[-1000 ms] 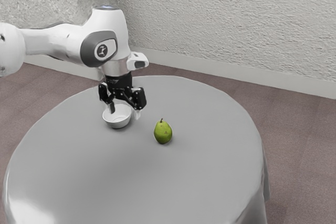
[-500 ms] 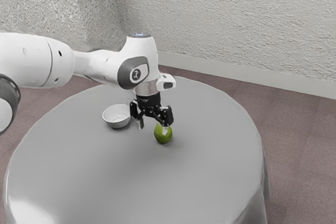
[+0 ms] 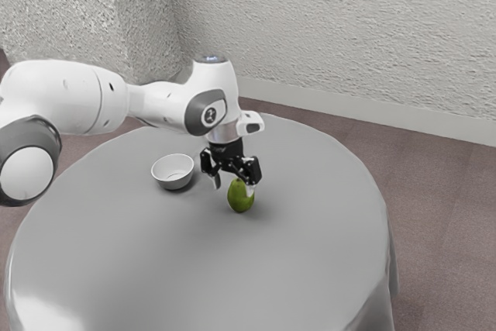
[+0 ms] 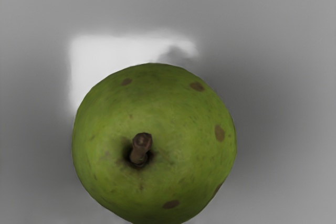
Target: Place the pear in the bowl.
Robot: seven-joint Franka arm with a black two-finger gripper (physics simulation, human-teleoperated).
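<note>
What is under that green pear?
The gray tabletop, visible around the pear. The patch directly beneath is covered by the pear itself, so I can't see that part.

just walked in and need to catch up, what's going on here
A robot arm has its open gripper over a green pear, apparently to pick it up. The pear stands stem up on the round grey table, not yet gripped. The white bowl it is meant for sits empty nearby, toward the exterior view's left.
</note>
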